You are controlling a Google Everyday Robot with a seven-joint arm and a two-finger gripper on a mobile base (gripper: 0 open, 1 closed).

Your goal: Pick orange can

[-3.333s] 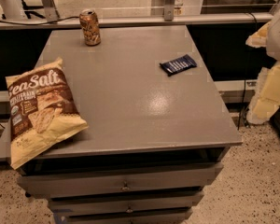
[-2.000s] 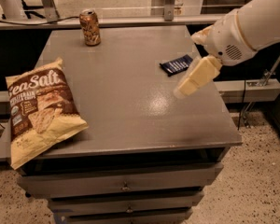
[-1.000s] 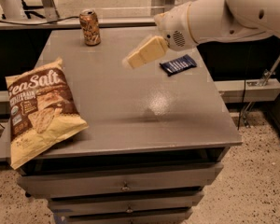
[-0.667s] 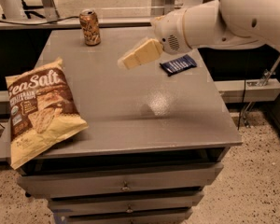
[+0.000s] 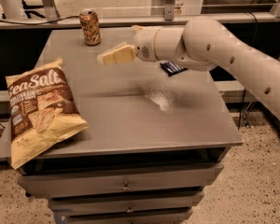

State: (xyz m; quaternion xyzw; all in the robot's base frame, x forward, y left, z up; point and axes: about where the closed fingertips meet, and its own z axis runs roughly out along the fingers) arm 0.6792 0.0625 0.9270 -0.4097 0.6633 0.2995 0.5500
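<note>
The orange can (image 5: 90, 27) stands upright near the far left corner of the grey table (image 5: 130, 120), with a copper body, pale markings and a silver rim. My gripper (image 5: 103, 58) reaches in from the right on a cream arm and points left over the table's far middle. It sits to the right of the can and a little nearer the camera, apart from it. It holds nothing that I can see.
A large sea-salt chip bag (image 5: 39, 107) lies at the table's front left, overhanging the edge. A flat dark-blue snack wrapper (image 5: 172, 68) lies at the far right, partly behind my arm. Drawers sit below the tabletop. A metal rail runs behind the table.
My arm has come in from the right and swept left across the table toward the can. The can, bag and wrapper have not moved.
</note>
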